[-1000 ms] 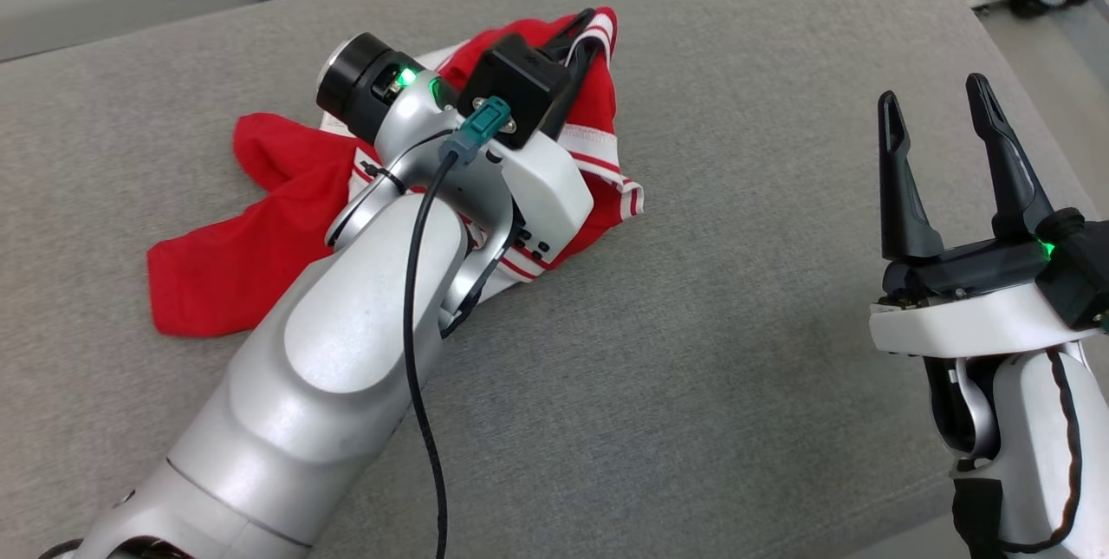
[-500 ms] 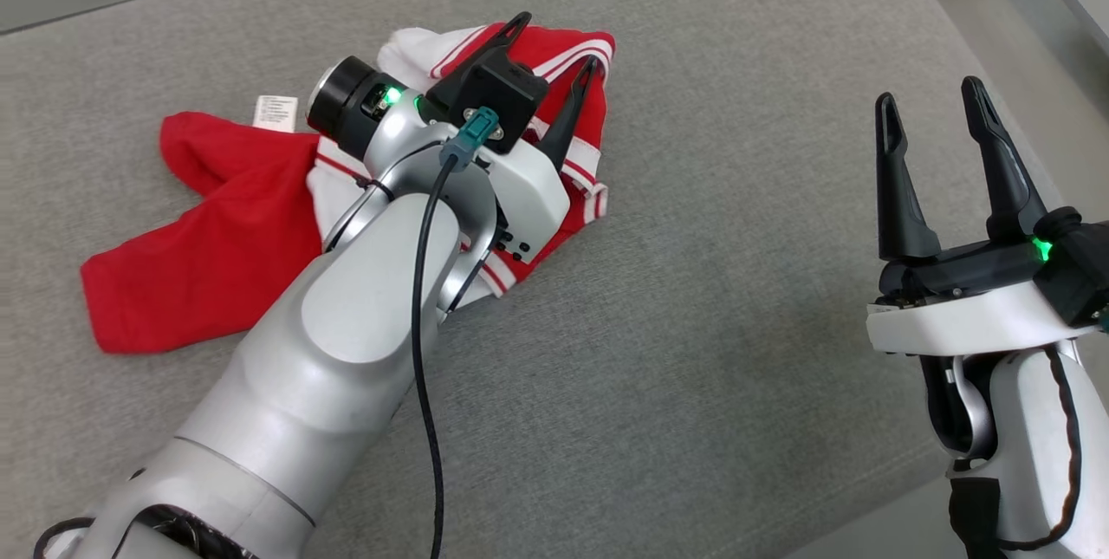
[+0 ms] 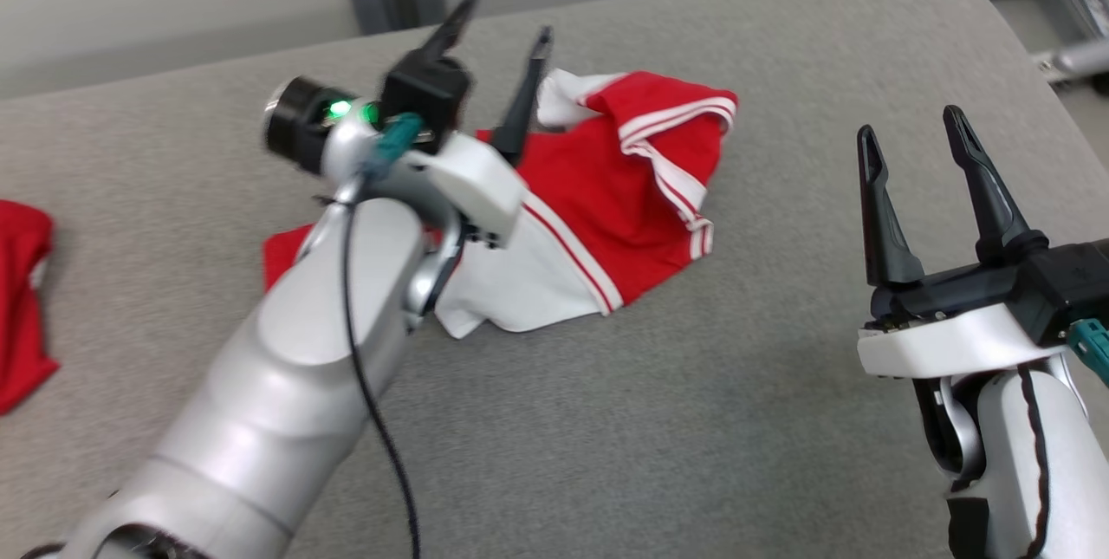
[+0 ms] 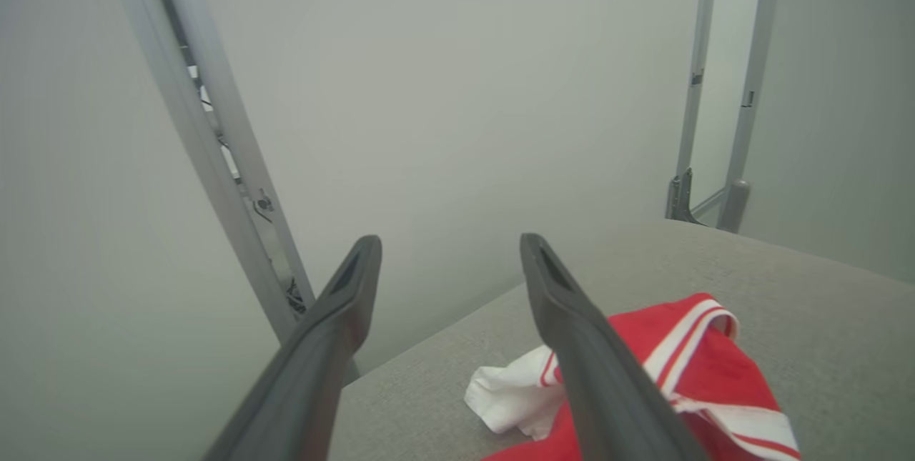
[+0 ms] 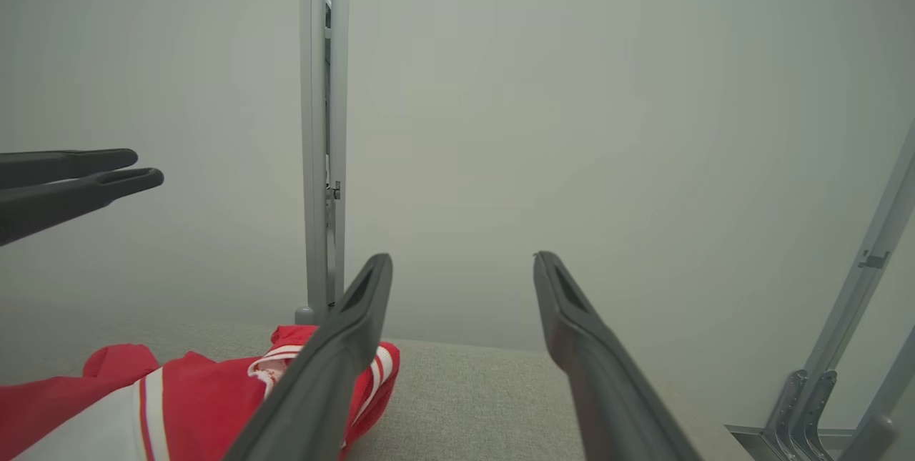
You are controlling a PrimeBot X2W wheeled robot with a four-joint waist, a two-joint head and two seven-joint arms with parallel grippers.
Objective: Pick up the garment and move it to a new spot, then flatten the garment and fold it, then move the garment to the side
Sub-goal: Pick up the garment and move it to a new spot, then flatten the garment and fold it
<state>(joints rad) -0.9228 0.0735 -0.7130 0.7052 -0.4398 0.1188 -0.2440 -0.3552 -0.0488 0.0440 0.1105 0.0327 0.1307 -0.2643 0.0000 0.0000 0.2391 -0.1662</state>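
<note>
So the red and white garment [image 3: 624, 195] is lying crumpled on the grey tabletop [image 3: 780, 420], roughly mid-way across and a bit toward the far edge. The left claw [image 3: 506, 17] is up in the air over the far side of the garment's middle, fingers spread wide with nothing in them. The right claw [image 3: 909, 123] hangs off to the right, well apart from the cloth, wide open and empty too. There's another bit of red cloth [image 3: 22, 299] way over at the left edge.

Head camera looking down, wrist cameras level toward wall [image 4: 465, 89], garment [image 3: 624, 195] shared
</note>
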